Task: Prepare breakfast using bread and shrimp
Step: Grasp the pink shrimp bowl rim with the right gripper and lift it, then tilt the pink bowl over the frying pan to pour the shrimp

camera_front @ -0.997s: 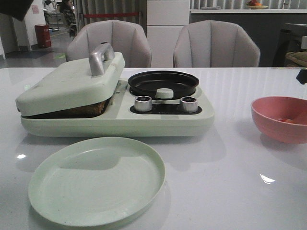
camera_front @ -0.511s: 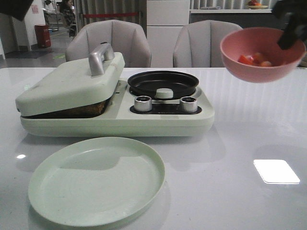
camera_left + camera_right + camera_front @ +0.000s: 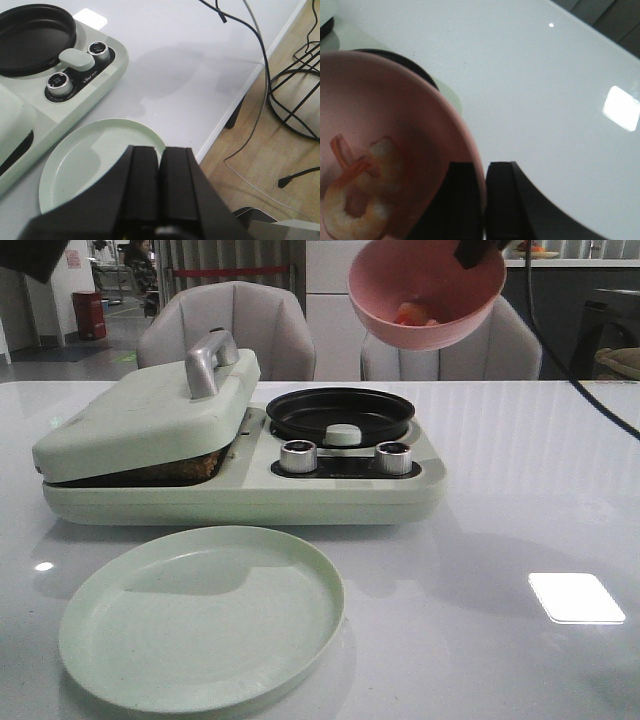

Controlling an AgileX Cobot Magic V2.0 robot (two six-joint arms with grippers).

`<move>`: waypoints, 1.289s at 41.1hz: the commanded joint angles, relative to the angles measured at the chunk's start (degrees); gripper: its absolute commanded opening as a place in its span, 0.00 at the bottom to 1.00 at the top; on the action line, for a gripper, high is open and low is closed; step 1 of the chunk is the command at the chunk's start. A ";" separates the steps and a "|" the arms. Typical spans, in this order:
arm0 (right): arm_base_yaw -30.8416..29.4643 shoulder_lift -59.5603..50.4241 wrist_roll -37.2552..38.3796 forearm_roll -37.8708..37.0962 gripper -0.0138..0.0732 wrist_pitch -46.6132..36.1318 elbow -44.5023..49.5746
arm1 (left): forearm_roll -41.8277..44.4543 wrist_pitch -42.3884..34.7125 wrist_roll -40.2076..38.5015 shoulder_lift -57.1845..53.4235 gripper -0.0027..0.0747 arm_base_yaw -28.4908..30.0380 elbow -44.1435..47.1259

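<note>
My right gripper (image 3: pixel 485 167) is shut on the rim of a pink bowl (image 3: pixel 425 290), one finger inside and one outside, and holds it high above the black round pan (image 3: pixel 340 412). Curled pinkish-orange shrimp (image 3: pixel 355 200) lie in the tilted bowl and show as an orange patch of shrimp (image 3: pixel 415 313) in the front view. A brown strip of bread (image 3: pixel 185 468) shows in the gap under the press lid (image 3: pixel 140 415). My left gripper (image 3: pixel 161 150) is shut on nothing, above the near edge of the pale green plate (image 3: pixel 100 150).
The pale green breakfast maker (image 3: pixel 240 495) has two metal knobs (image 3: pixel 297 455) at its front. The empty plate (image 3: pixel 200 615) lies in front of it. Two grey chairs (image 3: pixel 450 335) stand behind the table. The table edge (image 3: pixel 235 110) and cables are close to my left gripper.
The pink bowl stood on the table at the right a second ago. My right gripper has lifted it and carried it up and to the left, over the pan.
</note>
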 commanded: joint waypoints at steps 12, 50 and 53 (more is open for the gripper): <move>7.76 6.54 11.53 -27.40 0.23 -4.34 -14.15 | -1.59 -4.03 -0.11 -0.25 0.16 -0.32 -1.64; 22.85 20.39 22.55 -88.38 0.23 14.50 -22.71 | -1.39 -4.13 -0.11 -0.25 0.16 -0.32 -1.64; 22.98 20.39 22.55 -90.02 0.23 15.18 -22.71 | -1.39 -4.13 -0.11 -0.25 0.16 -0.32 -1.64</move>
